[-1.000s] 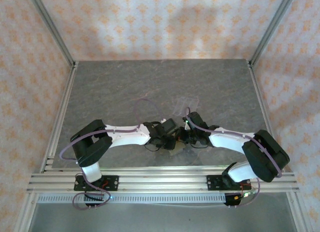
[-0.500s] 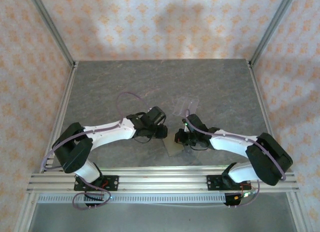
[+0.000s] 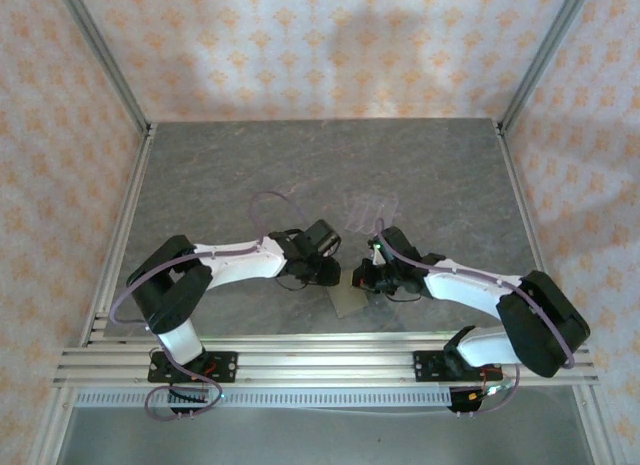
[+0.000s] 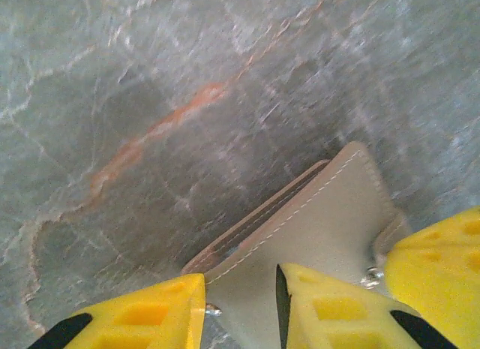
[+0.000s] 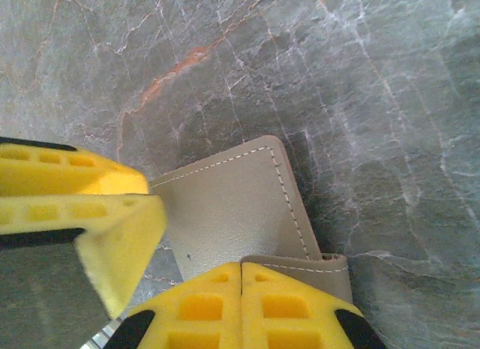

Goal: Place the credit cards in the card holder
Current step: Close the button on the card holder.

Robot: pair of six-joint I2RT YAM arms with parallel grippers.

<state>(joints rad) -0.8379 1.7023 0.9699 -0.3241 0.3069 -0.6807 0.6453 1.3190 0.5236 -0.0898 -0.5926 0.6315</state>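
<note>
The yellow fingers of the right end effector (image 5: 240,289) are shown pressed together, pinching the near edge of the flat tan folding card holder (image 5: 225,206), which is bordered with pale stitching. The yellow fingers of the left end effector (image 4: 240,281) are held apart, with a corner of the card holder's upper flap lying in the gap; whether the flap is pressed by them cannot be told. A second, browner layer is seen edging out beneath the flap, and a shadow is cast on the grey, veined, stone-patterned counter (image 5: 360,79). In the top view the card holder (image 3: 349,301) is located near the front edge of the counter, between the tips of the two white arms, which stand close together beside it. A clear plastic object (image 3: 368,207) is faintly outlined farther back. The counter is enclosed by walls (image 3: 330,55) papered in an orange-and-white pattern.
</note>
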